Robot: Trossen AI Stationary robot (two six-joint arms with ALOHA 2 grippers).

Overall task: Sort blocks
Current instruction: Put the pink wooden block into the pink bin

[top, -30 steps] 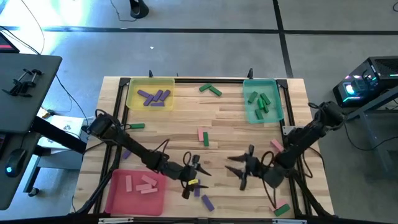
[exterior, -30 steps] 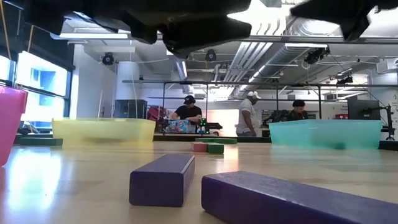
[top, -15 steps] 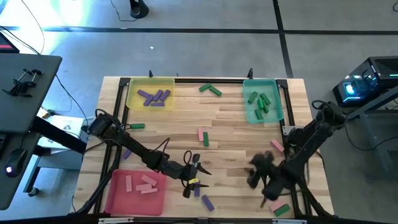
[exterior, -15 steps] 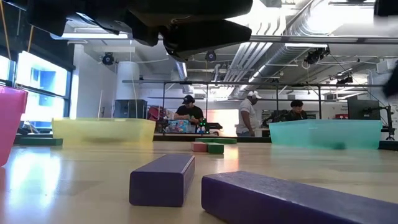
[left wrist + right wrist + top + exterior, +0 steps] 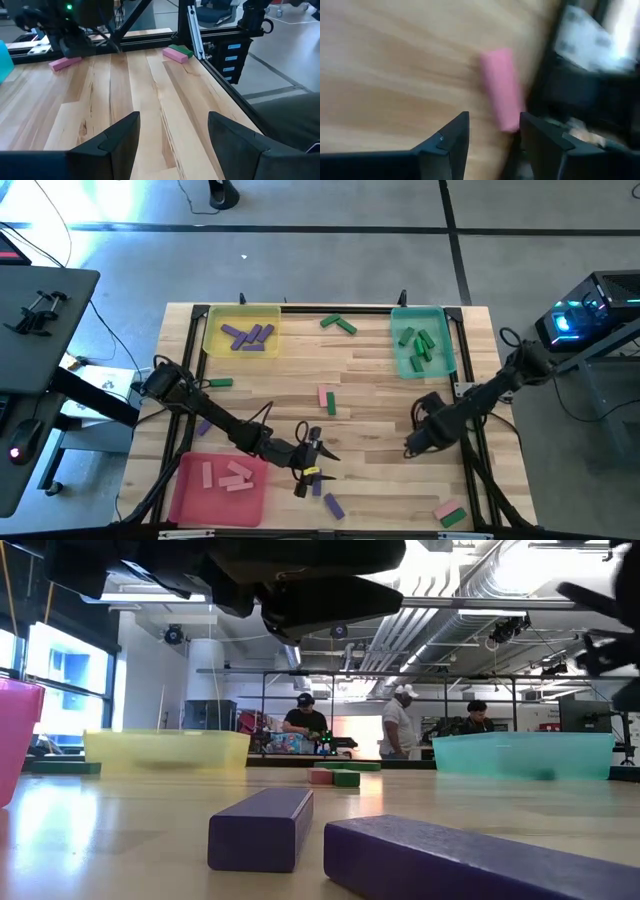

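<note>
Blocks [image 5: 326, 400] lie scattered on the wooden table [image 5: 370, 380]; both arms' jaws gape empty; three people stand beyond.

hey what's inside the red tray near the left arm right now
The red tray holds pale pink blocks, about four, lying flat and loosely scattered. No green or purple ones show in it. Whether any block lies under another cannot be told.

Small bar-shaped blocks [image 5: 336, 325] in green, pink and purple lie flat: some loose at centre and lower right, others inside the three trays.
</note>
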